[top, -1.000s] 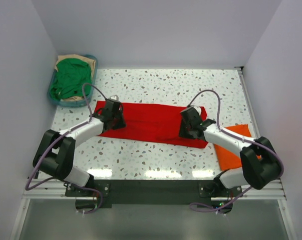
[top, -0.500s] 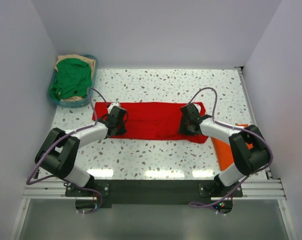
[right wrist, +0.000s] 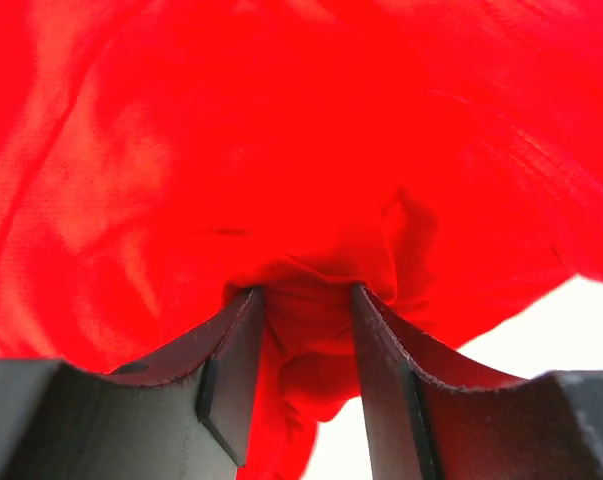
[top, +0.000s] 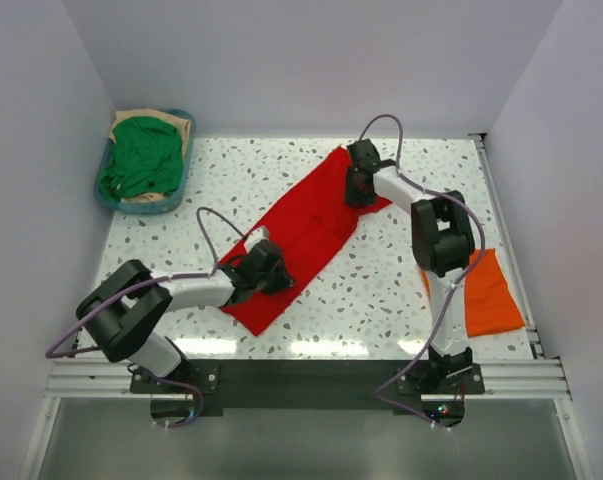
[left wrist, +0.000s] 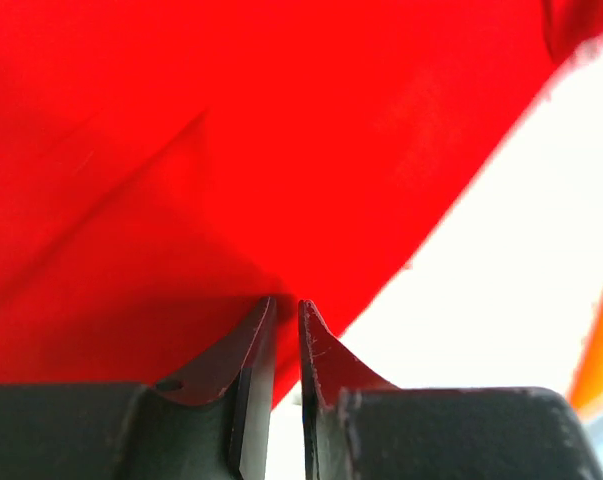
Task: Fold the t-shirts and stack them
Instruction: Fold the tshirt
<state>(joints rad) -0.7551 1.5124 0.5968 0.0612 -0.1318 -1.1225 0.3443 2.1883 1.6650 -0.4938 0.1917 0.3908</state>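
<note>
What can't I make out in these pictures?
Top view: tan shirt mostly buried under green shirt.
Top view: orange shirt partly behind right arm.
Wrist views: red shirt fills both, blurred close up; its overall shape is lost.

You have nothing to read here. No lettering, number, brand mark or sign is legible in any of the three views, and the red t-shirt (top: 301, 232) shows you only plain cloth, with no print or tag you could make out.
</note>
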